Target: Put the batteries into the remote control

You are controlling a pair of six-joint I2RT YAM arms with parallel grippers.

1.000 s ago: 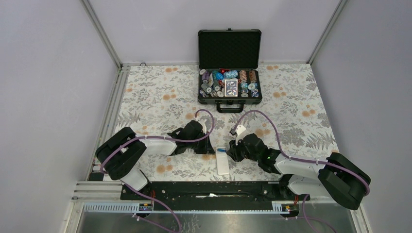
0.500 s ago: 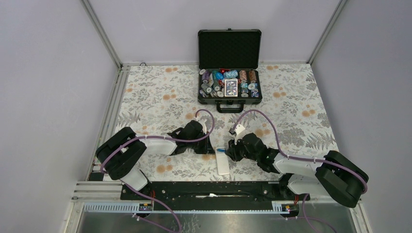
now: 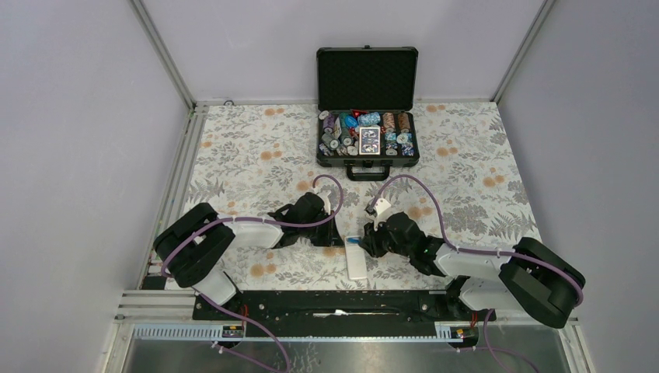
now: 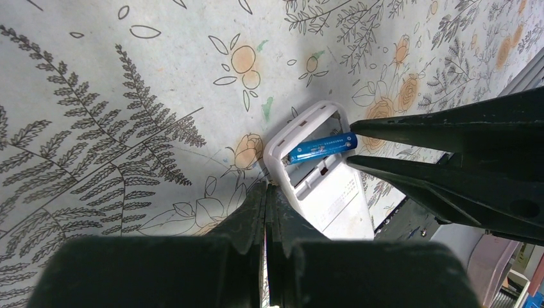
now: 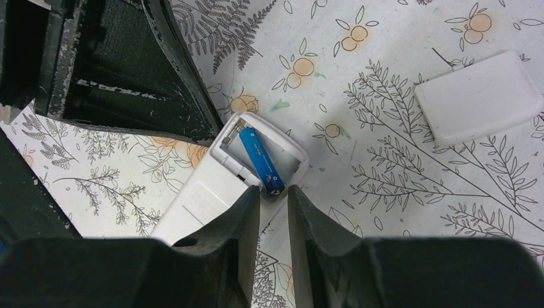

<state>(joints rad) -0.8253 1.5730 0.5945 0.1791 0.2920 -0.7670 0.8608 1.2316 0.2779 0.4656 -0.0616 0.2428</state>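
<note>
As my shut L claw butts white rectangular remote mid-frame, half-open R claw straddles blue cylindrical battery; nxt: seat flat.

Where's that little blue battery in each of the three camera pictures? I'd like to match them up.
Top external: too small to make out for sure; look at the far end of the remote control, low in the picture's middle.
Left wrist: right of centre, the battery lies in the open end of the remote control.
Right wrist: centre, the battery lies slanted in that same open end.
Shared landmark: the white remote control.
</note>
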